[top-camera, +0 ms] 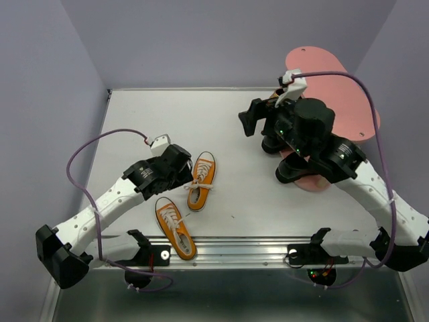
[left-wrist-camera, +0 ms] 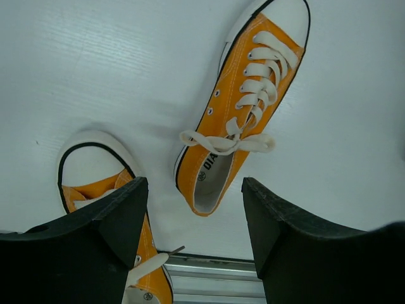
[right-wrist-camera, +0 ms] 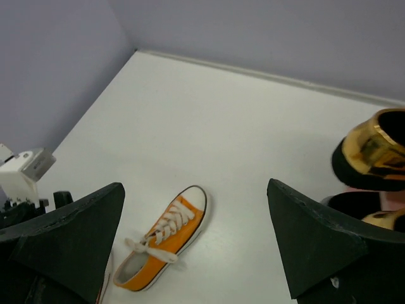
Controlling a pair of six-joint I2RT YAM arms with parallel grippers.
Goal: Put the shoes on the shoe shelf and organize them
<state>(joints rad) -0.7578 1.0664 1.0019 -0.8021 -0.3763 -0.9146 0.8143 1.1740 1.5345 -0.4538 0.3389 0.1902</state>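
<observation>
- White bench (top-camera: 268, 194), lilac walls around; the pink shoe shelf (top-camera: 322, 64) sits far right.
- Left tool (left-wrist-camera: 193, 187), jaws apart and empty, hangs right over the heel of one orange sneaker (left-wrist-camera: 237, 120), whose long axis runs away from it; the other sneaker (left-wrist-camera: 88, 168) lies just beside.
- Right tool (right-wrist-camera: 195, 187) gapes empty near the shelf; gold loafers (right-wrist-camera: 373, 149) look parked on it.

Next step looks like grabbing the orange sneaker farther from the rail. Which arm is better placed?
Left. The left gripper is open and hovers over that sneaker, its heel between the fingers. The right gripper, also open, sits far off by the pink shelf.
</observation>
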